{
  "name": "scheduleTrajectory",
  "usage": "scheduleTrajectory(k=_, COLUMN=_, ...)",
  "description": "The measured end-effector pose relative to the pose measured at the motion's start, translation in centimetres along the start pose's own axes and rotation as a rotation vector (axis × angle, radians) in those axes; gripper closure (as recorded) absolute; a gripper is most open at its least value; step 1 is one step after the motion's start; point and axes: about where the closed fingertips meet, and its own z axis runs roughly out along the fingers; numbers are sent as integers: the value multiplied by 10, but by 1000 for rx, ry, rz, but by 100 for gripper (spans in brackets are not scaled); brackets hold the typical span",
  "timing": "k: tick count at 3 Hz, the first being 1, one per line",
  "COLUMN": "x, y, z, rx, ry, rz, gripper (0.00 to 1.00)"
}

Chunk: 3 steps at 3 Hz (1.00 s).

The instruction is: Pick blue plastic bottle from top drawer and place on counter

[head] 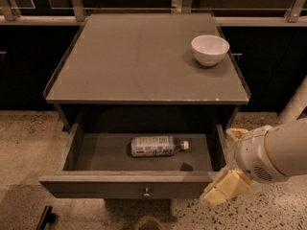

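Note:
The blue plastic bottle (156, 146) lies on its side in the middle of the open top drawer (96, 182), white cap pointing right. The drawer is pulled out under the counter (139, 61), and its round knob sits at the front centre. My gripper (221, 190) hangs at the end of the white arm at the lower right. It is just outside the drawer's front right corner, to the right of the bottle and apart from it. It holds nothing that I can see.
A white bowl (209, 49) stands on the counter's back right. A metal rail (144, 17) and dark cabinets run behind the counter. Speckled floor (29, 147) lies on both sides. A white post (295, 104) rises at the far right.

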Motion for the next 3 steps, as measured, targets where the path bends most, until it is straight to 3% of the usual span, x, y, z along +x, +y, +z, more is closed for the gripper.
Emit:
scheduleTrajectory(k=1, x=9, y=0, z=1, rx=5, ry=-7, rz=58, gripper=0)
scheduleTrajectory(k=2, x=19, y=-8, z=37, rx=-23, ry=-56, rz=96, gripper=0)
scheduleTrajectory(k=3, x=8, y=-30, z=92, rx=-67, ry=-151, rz=99, gripper=0)
